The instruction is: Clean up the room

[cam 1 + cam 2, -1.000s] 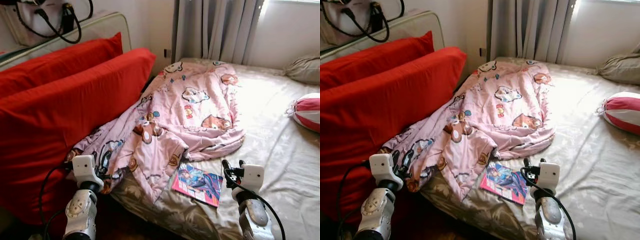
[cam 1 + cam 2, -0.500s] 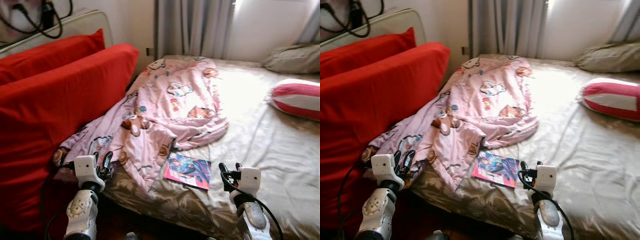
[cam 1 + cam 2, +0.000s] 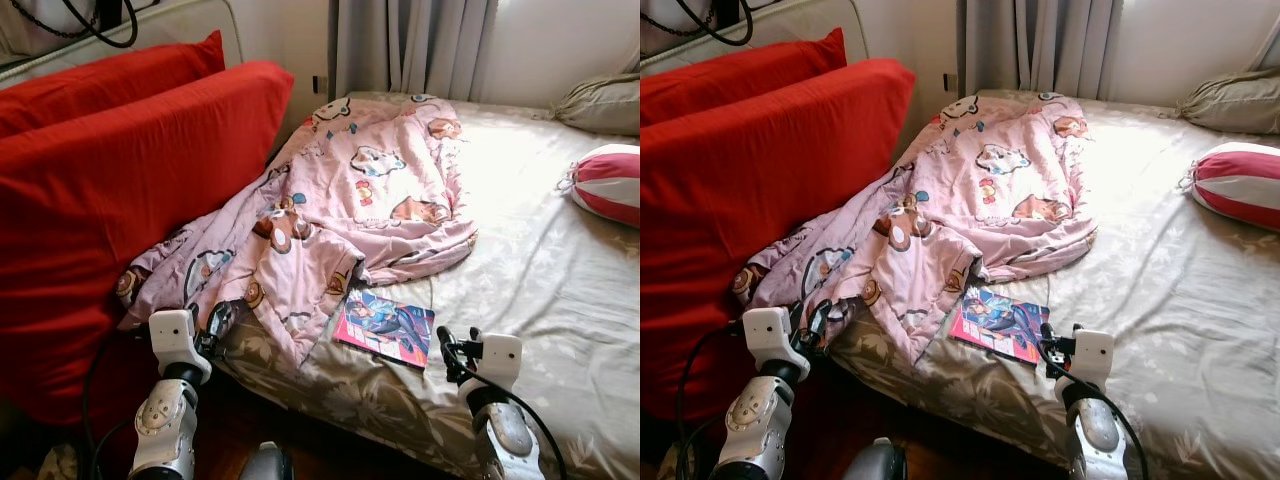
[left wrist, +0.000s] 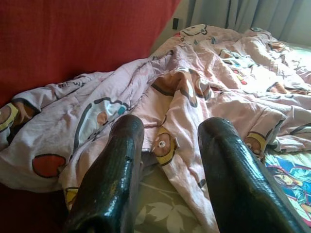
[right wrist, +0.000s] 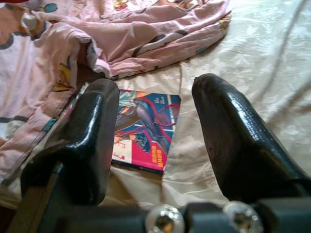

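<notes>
A crumpled pink cartoon-print blanket (image 3: 360, 210) lies across the left part of the bed (image 3: 540, 300), spilling over its near edge. A colourful comic book (image 3: 385, 326) rests flat on the sheet just past the blanket's lower corner, also seen as the book (image 5: 143, 131) ahead of the right fingers. My left gripper (image 3: 215, 325) is open at the bed's near-left corner, its fingers (image 4: 116, 174) just short of the blanket (image 4: 194, 102). My right gripper (image 3: 455, 348) is open, low over the sheet, slightly right of the book.
Two big red pillows (image 3: 130, 190) lean against the headboard on the left. A pink-and-white striped cushion (image 3: 605, 183) and a beige pillow (image 3: 600, 103) lie at the far right. Grey curtains (image 3: 410, 45) hang behind the bed. Dark floor shows below the near edge.
The whole view has shifted slightly, so the camera moved. Both grippers keep the same open pose near the bed's edge; blanket and book lie as before.
</notes>
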`<state>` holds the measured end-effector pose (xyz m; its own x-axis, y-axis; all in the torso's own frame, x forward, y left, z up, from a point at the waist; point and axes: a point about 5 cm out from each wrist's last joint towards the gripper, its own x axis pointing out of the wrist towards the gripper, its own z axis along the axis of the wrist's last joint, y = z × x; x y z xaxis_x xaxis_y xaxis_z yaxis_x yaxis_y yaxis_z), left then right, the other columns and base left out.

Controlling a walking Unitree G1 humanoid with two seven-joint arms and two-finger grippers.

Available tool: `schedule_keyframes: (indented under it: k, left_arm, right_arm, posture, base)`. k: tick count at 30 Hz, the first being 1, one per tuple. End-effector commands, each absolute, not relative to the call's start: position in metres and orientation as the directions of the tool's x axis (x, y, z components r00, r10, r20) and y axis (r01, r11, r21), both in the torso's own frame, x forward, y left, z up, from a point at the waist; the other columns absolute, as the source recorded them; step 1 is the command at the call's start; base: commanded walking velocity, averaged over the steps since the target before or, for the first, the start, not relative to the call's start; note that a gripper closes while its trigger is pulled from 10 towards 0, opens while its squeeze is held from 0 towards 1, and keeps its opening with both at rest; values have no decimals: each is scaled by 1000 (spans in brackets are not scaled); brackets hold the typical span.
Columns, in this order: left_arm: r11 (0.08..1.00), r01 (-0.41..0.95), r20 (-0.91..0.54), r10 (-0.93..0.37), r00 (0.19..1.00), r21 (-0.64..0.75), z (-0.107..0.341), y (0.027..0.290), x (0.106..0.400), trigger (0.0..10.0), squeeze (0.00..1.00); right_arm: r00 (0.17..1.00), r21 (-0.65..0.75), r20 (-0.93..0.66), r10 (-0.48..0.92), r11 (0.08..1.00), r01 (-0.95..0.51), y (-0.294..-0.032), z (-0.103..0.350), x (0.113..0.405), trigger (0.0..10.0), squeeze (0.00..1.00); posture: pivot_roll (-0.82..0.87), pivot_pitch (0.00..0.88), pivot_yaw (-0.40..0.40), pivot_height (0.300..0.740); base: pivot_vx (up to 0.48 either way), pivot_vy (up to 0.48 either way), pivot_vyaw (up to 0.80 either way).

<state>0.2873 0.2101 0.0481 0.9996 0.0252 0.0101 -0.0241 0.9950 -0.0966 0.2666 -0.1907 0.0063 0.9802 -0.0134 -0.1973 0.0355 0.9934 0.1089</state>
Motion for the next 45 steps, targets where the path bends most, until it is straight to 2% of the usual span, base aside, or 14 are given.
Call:
schedule_keyframes:
  k: [1, 14, 45]
  left_arm:
    - [997, -20, 14, 21, 1000, -79, 51, 213, 287, 10000, 0]
    - [996, -13, 17, 15, 1000, -87, 52, 211, 288, 10000, 0]
    - [997, -14, -6, 13, 1000, -82, 50, 212, 287, 10000, 0]
  right_arm:
    - [982, 116, -191, 0, 993, 23, -188, 5, 264, 10000, 0]
    - [976, 113, -217, -5, 993, 30, -188, 3, 264, 10000, 0]
    - [987, 135, -157, 13, 991, 8, -187, 10, 266, 10000, 0]
  posture:
    - [28, 50, 44, 628]
    - [33, 70, 48, 618]
    - [47, 79, 43, 618]
  base:
    - [0, 0, 0]
    - [0, 0, 0]
    - [0, 0, 52]
